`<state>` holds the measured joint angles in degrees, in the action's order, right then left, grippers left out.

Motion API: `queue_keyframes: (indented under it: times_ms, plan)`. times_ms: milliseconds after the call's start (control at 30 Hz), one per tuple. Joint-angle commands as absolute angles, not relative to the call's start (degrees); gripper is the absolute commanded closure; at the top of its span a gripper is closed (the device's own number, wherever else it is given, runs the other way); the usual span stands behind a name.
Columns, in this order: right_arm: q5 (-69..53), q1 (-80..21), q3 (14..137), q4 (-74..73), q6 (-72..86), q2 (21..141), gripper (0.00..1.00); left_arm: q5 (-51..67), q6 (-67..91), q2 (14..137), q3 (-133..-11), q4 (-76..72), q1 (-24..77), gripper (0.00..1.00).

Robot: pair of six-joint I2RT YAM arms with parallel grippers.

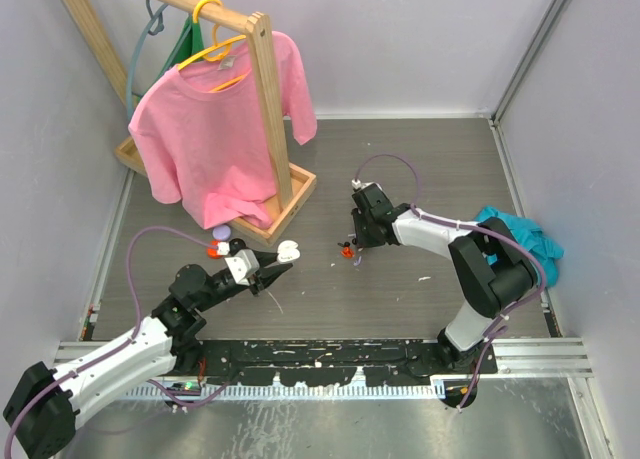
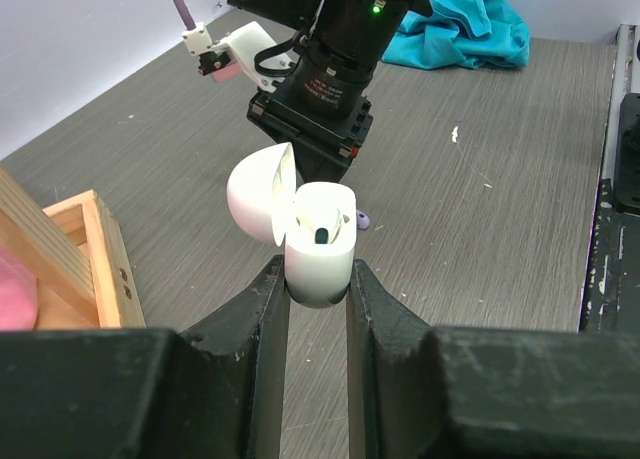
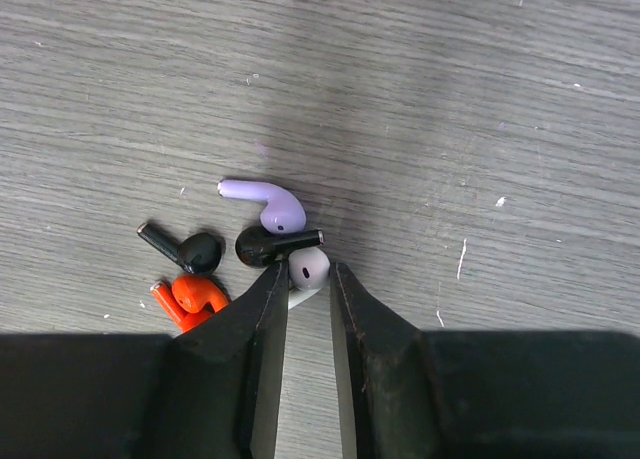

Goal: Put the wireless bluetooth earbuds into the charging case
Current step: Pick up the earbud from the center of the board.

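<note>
Right hand (image 3: 308, 282) pinches the white bud (image 3: 313, 267) (black bud (image 3: 262, 246) touching, just ahead). Lift straight, slowly, toward the open case (image 2: 322, 241) clamped in the left hand (image 2: 316, 275).

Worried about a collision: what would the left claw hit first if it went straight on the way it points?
Probably the right claw, straight ahead beyond the white case that the left claw grips; the gap between them is hard to judge.
</note>
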<state>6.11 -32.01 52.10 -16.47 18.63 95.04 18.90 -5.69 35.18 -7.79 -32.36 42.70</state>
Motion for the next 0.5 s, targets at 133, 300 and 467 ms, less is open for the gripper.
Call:
queue_keyframes:
  times_ms: [133, 300, 467]
  plan:
    - [9.52, -31.65, 52.70, -22.57, 18.73, 93.41, 0.74, 19.99, -6.89, 35.16, -9.40, -34.63, 42.82, 1.00]
    - [10.33, -31.64, 53.48, -29.69, 18.75, 92.77, 0.74, 20.13, -6.87, 35.09, -9.40, -34.54, 42.82, 1.00]
    - [9.40, -31.47, 52.08, -31.40, 19.15, 91.88, 0.70, 20.42, -6.77, 35.13, -9.50, -34.53, 42.81, 1.00]
